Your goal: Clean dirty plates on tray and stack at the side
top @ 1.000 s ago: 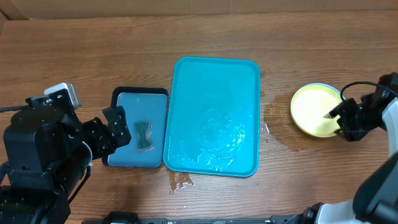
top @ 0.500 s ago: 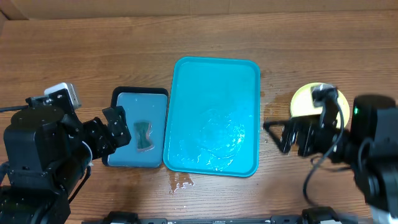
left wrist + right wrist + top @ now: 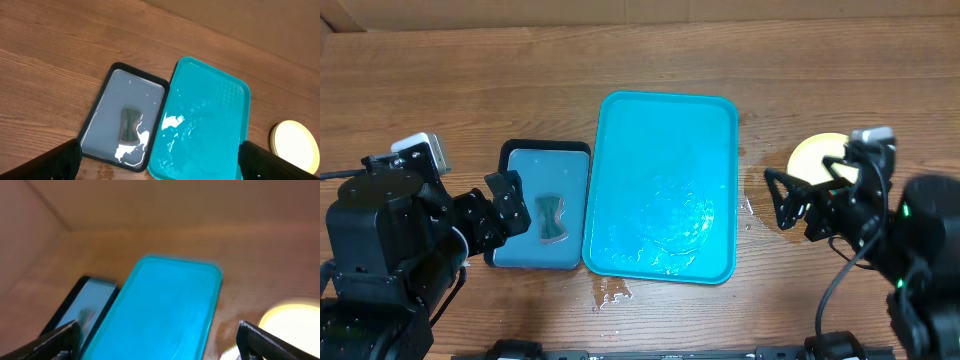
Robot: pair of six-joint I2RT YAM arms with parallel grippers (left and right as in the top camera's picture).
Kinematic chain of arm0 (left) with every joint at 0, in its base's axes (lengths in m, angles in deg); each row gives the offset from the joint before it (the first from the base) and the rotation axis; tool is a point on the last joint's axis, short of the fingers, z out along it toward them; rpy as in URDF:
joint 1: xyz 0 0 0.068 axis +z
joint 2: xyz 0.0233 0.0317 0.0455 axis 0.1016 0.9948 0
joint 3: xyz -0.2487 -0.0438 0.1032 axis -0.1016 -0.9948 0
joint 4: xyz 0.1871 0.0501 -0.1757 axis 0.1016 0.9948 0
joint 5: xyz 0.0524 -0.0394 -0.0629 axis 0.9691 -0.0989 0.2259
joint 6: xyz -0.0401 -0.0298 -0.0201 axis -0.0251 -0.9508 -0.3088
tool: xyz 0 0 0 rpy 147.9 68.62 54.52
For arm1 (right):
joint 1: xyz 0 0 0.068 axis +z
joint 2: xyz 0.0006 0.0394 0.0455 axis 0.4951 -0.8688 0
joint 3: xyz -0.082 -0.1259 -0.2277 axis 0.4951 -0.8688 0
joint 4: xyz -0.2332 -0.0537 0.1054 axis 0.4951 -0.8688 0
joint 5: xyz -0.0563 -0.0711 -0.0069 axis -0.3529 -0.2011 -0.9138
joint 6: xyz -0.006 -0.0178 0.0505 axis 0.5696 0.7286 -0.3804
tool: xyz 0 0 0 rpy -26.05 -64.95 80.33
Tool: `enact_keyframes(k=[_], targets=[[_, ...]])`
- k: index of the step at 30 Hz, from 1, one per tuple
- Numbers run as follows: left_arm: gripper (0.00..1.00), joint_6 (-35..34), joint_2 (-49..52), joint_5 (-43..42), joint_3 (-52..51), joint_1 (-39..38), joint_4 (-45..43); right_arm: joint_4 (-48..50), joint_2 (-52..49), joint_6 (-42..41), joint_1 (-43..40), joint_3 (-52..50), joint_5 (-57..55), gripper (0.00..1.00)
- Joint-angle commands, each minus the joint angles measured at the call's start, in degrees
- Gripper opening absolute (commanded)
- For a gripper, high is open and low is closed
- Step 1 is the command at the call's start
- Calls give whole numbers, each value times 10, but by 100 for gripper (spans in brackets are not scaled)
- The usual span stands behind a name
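Surface: brown wood-grain table [image 3: 440,90] with a tan cardboard panel [image 3: 620,10] along the far edge. Water [image 3: 610,290] is pooled at the tray's near edge, and there's a damp patch to its right.

Tray [image 3: 665,185] lies flat mid-table with a wet film inside. Its long axis runs near-to-far, with the far end skewed slightly right.

Black-rimmed tray [image 3: 542,160] sits just beside it on the left, long axis parallel, with a dark sponge [image 3: 552,217] inside.

Plates [image 3: 812,155] are on the table right of the tray, off it. Only a pale yellow-green disc shows, half under the right arm, so I can't tell the count.

Left gripper [image 3: 498,215] is over the black-rimmed tray's left edge, fingers spread wide, holding nothing. Right gripper [image 3: 782,200] is between the tray and the plates, fingers also spread, empty.
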Motion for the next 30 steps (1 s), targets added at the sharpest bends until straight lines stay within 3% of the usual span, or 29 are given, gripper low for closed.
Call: enact_keyframes(k=[1, 8, 18, 27, 30], targets=[[100, -2, 1, 7, 9, 1, -1, 83, 94, 28, -11, -97, -59, 100], [100, -2, 1, 7, 9, 1, -1, 195, 273, 23, -78, -318, -28, 100], [100, -2, 1, 7, 9, 1, -1, 258, 437, 23, -102, -508, -12, 100], [100, -2, 1, 7, 9, 1, -1, 471, 447, 23, -101, -643, -6, 100], [100, -2, 1, 7, 9, 1, -1, 476, 447, 23, -99, -647, -16, 99]])
